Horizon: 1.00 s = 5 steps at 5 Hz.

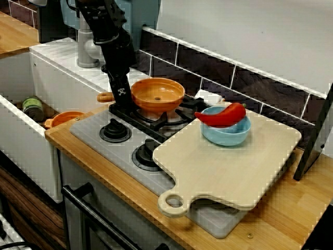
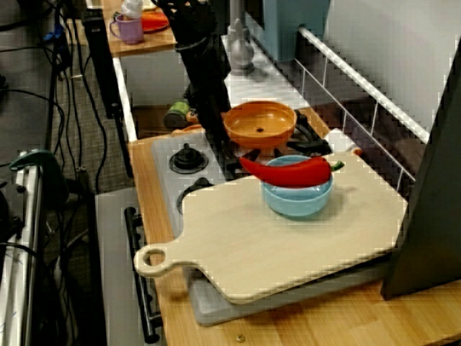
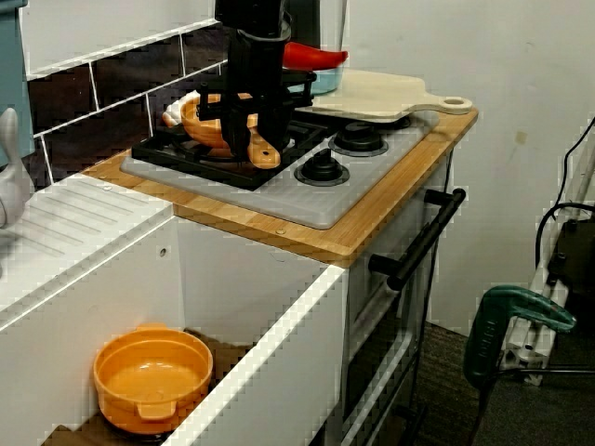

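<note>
Gripper (image 1: 121, 98) down on pan handle (image 1: 104, 97)
Sits between the jaws, end poking out; can't tell if clamped tight.

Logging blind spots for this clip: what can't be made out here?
- Fingers at the pot handle: open or shut unclear; the arm blocks them in every view.
- Blue bowl, inside: the red pepper across it hides most, view from the stove's front.
- Can in the sink: label too small, same view.

white emblem (image 1: 121, 92) on the gripper (image 1: 120, 106), upper left of centre, front view: not legible; no other text readable.
</note>
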Motion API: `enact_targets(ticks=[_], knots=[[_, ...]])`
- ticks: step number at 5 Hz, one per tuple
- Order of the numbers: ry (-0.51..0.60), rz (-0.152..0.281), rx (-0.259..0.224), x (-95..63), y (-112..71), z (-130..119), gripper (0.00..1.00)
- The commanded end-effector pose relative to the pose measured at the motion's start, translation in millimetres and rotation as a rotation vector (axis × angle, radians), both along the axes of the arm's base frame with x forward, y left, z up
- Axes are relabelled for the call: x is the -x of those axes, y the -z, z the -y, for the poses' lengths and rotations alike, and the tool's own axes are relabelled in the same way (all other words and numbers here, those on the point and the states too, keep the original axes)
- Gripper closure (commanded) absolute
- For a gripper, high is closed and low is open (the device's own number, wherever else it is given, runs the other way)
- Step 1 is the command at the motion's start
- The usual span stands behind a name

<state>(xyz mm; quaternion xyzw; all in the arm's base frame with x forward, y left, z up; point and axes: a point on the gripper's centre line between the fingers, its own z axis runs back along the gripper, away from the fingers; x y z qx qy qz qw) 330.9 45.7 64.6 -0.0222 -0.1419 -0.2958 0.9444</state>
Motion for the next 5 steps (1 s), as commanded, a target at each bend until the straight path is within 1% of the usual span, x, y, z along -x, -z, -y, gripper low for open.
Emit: enact_targets(ticks=[1,2,3,5], knots=[[-0.026,0.03,0.009,-8.3,-29.3,-7.4,1.0],[-0.036,0.029,0.035,-13.0,-46.2,-11.6,1.0],[-0.041,0.031,0.059,-17.7,-58.3,-13.7,1.0],[-0.046,0.039,0.077,-25.9,-74.9,-9.8,1.0]])
